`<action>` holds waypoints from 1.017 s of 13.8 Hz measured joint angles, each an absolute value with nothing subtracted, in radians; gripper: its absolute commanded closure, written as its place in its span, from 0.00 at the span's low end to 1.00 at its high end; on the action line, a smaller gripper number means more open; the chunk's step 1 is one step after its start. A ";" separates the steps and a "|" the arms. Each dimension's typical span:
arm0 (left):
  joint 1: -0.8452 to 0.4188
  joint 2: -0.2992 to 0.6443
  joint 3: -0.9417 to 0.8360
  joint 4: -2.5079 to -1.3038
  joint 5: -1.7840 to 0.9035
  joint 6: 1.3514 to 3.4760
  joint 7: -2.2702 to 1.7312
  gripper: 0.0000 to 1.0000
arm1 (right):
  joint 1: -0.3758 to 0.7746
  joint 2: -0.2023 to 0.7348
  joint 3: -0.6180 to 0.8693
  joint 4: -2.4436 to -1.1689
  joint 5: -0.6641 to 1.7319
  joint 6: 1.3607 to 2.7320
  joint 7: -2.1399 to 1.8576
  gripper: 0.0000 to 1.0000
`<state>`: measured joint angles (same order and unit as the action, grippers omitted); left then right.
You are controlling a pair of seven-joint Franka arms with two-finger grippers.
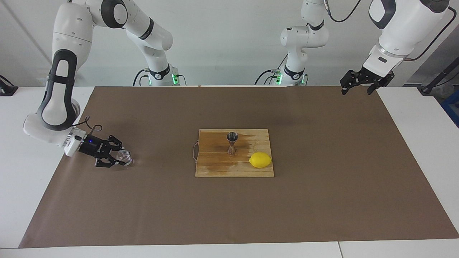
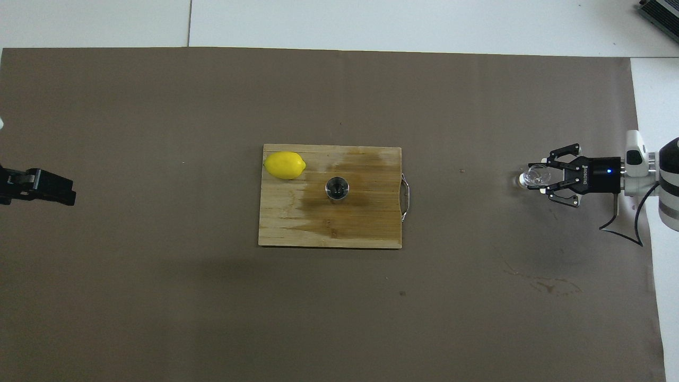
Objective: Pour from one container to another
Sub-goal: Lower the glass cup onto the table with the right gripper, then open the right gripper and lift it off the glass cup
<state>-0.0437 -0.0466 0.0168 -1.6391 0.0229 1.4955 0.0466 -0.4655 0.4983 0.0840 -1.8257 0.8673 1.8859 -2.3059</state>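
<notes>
Facing camera: high, looking at robots at 12 o'clock; overhead camera: steeply down, arms entering from 9 and 3 o'clock; both share the cutting board.

small clear glass tumbler: partly covered by the right gripper's black fingers, contents too small to tell | left gripper: cut off by the overhead view's edge, only its black tip shows | small silvery steel hourglass-shaped jigger: overhead shows only its rim, inside unreadable
</notes>
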 measured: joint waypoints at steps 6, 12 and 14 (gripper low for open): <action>-0.044 -0.047 0.017 -1.639 0.023 1.496 0.047 0.00 | -0.466 0.498 0.084 -1.821 0.876 1.886 -2.288 0.00; -0.044 -0.047 0.017 -1.639 0.023 1.496 0.047 0.00 | -0.439 0.377 0.097 -1.781 0.877 1.886 -1.866 0.00; -0.044 -0.047 0.017 -1.639 0.023 1.496 0.047 0.00 | -0.391 0.308 0.097 -1.781 0.849 1.891 -1.590 0.00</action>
<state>-0.0437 -0.0466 0.0168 -1.6391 0.0229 1.4955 0.0466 -0.3910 0.3080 0.0971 -1.7806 0.8492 1.8912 -1.5903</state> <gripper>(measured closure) 0.000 0.000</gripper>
